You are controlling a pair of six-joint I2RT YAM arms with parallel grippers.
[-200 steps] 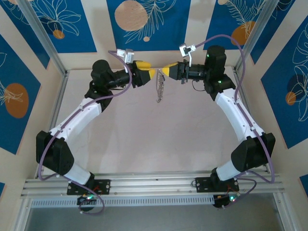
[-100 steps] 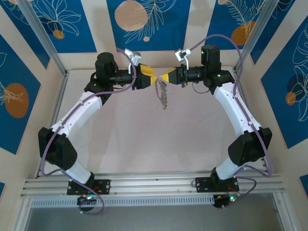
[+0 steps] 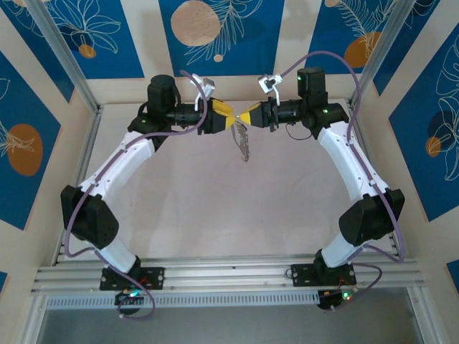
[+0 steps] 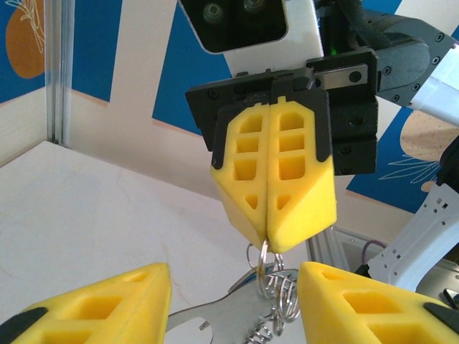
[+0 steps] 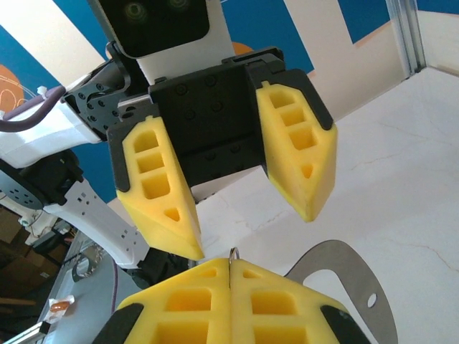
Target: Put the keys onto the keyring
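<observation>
Both arms drawn closer together; left gripper [image 3: 229, 122] narrower, jaws half apart, gripping nothing. Right gripper [image 4: 268, 242] clamps one keyring [image 3: 244, 143], dangling above table [image 3: 215, 208].

— What is the room like?
— A pale, faintly veined tabletop [image 3: 215, 215], boxed in by beige walls [image 3: 151, 43] set with deep blue panels [image 3: 237, 50].
— Plain blue?
— No. They carry white line-drawn leaves and round discs: a peach disc [image 3: 195, 23] at the back, an orange disc [image 3: 24, 149] on the left wall.
— Any framing?
— Silvery metal posts [image 3: 69, 64] slant up at the far corners, and grooved metal rails [image 3: 229, 276] run along the near edge. The light is even and the shadows soft.
</observation>
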